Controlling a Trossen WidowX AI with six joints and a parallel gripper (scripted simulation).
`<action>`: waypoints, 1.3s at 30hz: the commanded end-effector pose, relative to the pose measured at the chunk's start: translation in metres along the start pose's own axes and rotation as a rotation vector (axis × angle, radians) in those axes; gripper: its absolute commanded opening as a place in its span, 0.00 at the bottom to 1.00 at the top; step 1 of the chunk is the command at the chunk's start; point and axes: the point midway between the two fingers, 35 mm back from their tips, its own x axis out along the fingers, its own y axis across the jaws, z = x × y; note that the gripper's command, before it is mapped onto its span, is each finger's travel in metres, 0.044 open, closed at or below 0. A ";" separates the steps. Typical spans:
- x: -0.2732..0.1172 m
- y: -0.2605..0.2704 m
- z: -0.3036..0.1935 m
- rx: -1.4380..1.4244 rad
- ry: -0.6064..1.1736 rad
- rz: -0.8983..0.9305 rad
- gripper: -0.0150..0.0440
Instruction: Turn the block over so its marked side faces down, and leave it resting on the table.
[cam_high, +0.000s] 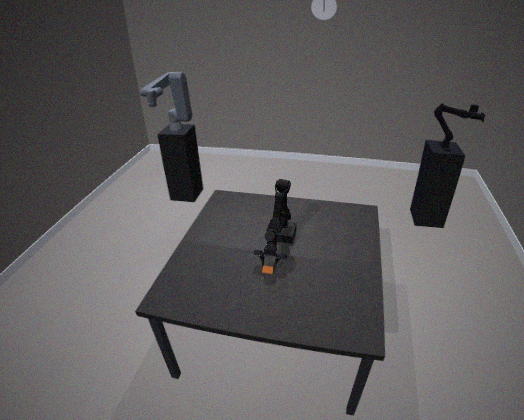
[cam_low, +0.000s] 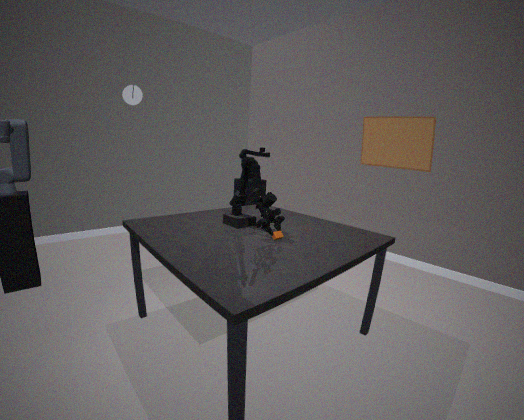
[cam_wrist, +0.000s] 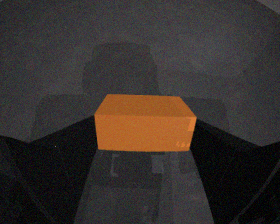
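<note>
The orange block (cam_high: 267, 270) (cam_low: 278, 235) (cam_wrist: 144, 132) is held between the two dark fingers of my gripper (cam_high: 268, 267) (cam_low: 276, 232) (cam_wrist: 144, 122). The gripper is shut on it, one finger against each end in the wrist view. The gripper reaches outward and down at a slant, and the block looks tilted in the exterior view. The block is low over the dark table (cam_high: 320, 305) (cam_low: 190, 250); whether it touches the table I cannot tell. No marked side can be made out on the two block faces that show in the wrist view.
The arm's base (cam_high: 286, 233) (cam_low: 239, 220) stands on the table behind the gripper. A grey arm (cam_high: 181, 95) and a dark arm (cam_high: 445, 120) stand on black pedestals off the table. An orange board (cam_low: 398, 143) hangs on the wall.
</note>
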 end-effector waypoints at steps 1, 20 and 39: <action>0.007 0.000 -0.007 0.005 -0.034 0.001 0.25; 0.014 0.001 -0.021 0.006 -0.282 0.001 0.25; -0.005 0.003 -0.025 0.008 -0.442 0.005 0.25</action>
